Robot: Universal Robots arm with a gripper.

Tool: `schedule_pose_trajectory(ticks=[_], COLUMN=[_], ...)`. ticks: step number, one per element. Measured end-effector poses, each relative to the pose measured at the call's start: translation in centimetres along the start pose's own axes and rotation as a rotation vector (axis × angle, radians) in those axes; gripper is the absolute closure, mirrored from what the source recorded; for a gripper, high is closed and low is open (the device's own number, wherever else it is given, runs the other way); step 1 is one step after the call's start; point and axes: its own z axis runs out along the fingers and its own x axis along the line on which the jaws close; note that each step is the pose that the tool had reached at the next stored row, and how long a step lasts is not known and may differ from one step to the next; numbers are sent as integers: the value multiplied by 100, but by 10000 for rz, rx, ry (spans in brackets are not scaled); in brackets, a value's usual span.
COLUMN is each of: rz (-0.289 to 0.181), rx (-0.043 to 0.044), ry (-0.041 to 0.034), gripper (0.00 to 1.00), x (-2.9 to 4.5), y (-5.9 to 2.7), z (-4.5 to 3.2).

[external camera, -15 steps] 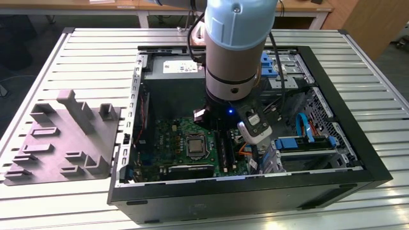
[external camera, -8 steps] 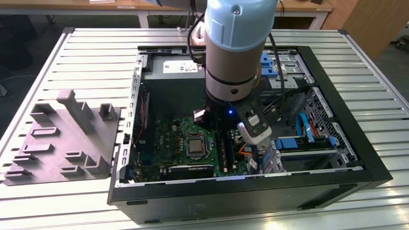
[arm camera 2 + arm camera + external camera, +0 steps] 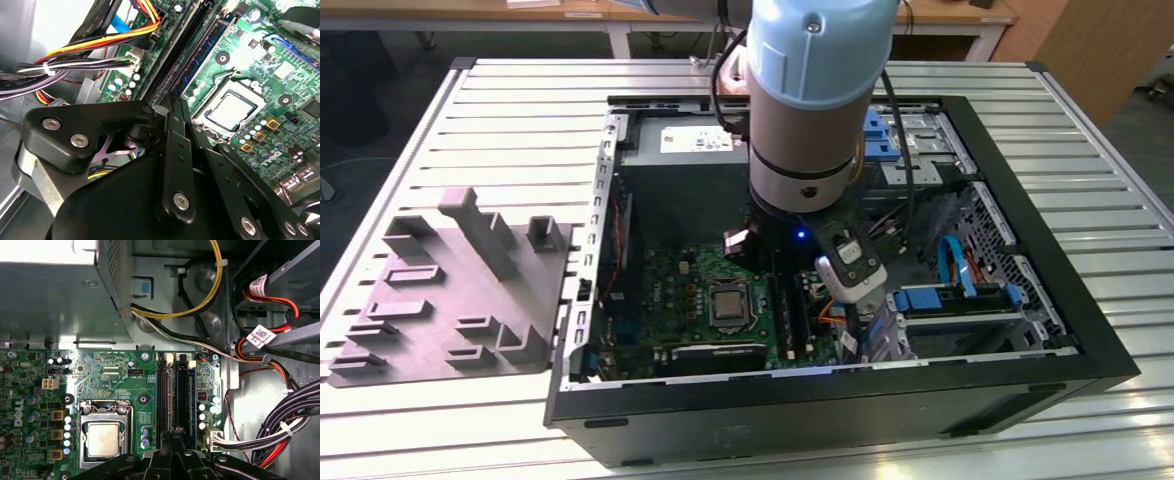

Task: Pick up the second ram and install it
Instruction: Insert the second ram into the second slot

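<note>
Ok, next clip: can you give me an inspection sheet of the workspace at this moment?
Surface: slatted metal table, carrying an open PC case.
Job's things: memory slots on the motherboard, beside the CPU; cannot tell whether a stick sits in them.
Clutter: purple-grey plastic tray with upright blocks, on the exterior view's left of the case.
Grippers: gripper down inside the case, directly over the memory slots.
Cables: black, red and white bundles beside the board; yellow lead from the power supply.
Surroundings: wooden benches behind the table.
</note>
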Motion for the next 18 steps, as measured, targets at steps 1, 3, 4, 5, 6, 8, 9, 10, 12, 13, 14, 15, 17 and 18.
schedule_pose_trajectory(ticks=[1, 3, 4, 5, 6, 8, 9, 10, 12, 13, 14, 15, 17, 18], rz=[0, 0, 0, 0, 0, 0, 0, 0, 0, 0, 0, 0, -1, -1], rx=[0, -1, -1, 0, 0, 0, 0, -3, 1, -1, -3, -2, -1, 0], ry=[0, 0, 0, 0, 0, 0, 0, -1, 0, 0, -1, -1, 0, 1], gripper=[89, 89, 89, 89, 89, 89, 89, 89, 89, 89, 89, 89, 89, 89], x=[0, 0, 0, 0, 0, 0, 0, 1, 1, 1, 1, 1, 2, 3], y=[0, 0, 0, 0, 0, 0, 0, -1, -1, -2, -2, -2, -2, -2], z=[0, 1, 1, 2, 2, 2, 3, 16, 17, 20, 25, 29, 35, 37])
